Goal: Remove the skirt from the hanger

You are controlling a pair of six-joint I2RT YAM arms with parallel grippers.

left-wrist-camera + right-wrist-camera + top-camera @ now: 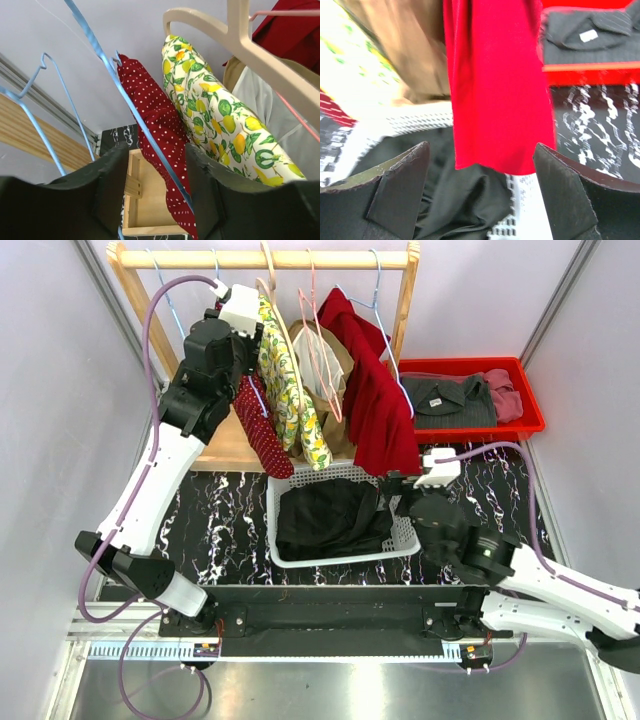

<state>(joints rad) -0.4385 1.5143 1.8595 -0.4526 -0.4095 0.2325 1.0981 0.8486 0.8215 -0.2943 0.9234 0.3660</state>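
Clearly the left arm was the nearer one: its end effector (156, 150) sat high by the rail (265, 258), fingers partly apart and straddling the red polka-dot skirt (160, 120). The skirt hung long axis downward on the blue hanger (102, 56), not yet pinched, I judged. The right end effector (480, 149), fingers wide and empty, hovered low at the red garment (495, 75), well apart from the skirt.
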